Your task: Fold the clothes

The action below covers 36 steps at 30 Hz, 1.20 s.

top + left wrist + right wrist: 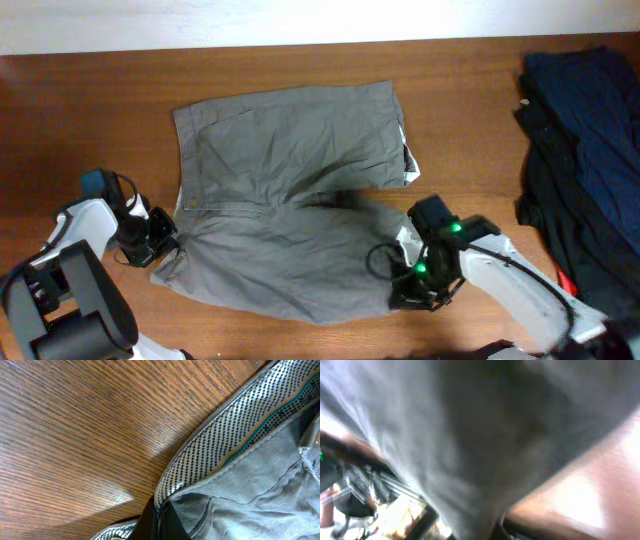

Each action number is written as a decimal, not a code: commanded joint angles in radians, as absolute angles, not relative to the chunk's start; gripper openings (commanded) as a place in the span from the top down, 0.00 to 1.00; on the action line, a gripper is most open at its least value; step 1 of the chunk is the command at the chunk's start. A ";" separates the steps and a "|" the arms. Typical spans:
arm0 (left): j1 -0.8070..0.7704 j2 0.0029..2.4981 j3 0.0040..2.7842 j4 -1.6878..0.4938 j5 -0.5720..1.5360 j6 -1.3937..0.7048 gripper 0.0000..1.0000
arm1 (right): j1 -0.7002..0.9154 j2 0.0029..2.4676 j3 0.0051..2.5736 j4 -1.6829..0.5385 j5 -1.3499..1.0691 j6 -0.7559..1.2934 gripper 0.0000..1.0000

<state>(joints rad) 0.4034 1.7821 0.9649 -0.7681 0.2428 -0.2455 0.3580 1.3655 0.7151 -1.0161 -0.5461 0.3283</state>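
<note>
Both at shorts (290,190): left gripper (166,240) pinches waistband (225,435); right gripper (408,283) blurred, grip unclear.

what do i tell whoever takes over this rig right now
left hand: looks shut on the shorts at the waistband corner, near side.
right hand: looks shut on the near leg's hem; its own view is mostly blurred fabric.
shorts lie spread on the table, waistband to the left, legs to the right. dark garments piled far right, apart from them.
done: shorts laid out, both near corners gripped. no fold visible yet.
left: probably carry the near leg over the far leg, then fold again.
</note>
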 commanded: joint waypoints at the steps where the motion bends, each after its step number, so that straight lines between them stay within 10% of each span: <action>1: 0.406 1.856 0.913 -0.733 0.138 -0.221 1.00 | 0.363 1.306 0.912 -1.194 -0.359 0.320 0.96; 13: 0.406 1.856 0.913 -0.733 0.136 -0.184 1.00 | 0.363 1.366 0.851 -1.148 -0.247 0.383 0.71; 17: 0.406 1.856 0.913 -0.733 0.136 -0.184 1.00 | 0.364 1.368 0.742 -1.030 -0.262 0.383 0.23; 21: 0.406 1.856 0.913 -0.733 0.137 -0.184 1.00 | 0.366 1.368 0.649 -0.867 -0.379 0.379 0.31; 23: 0.406 1.856 0.913 -0.734 0.139 -0.184 1.00 | 0.366 1.368 0.624 -0.810 -0.516 0.355 0.78; 25: 0.406 1.856 0.913 -0.736 0.139 -0.184 1.00 | 0.366 1.356 0.650 -0.796 -0.756 0.219 0.96; 36: 0.406 1.856 0.919 -0.733 0.139 -0.184 1.00 | 0.365 1.240 1.101 -0.934 -0.530 0.191 0.96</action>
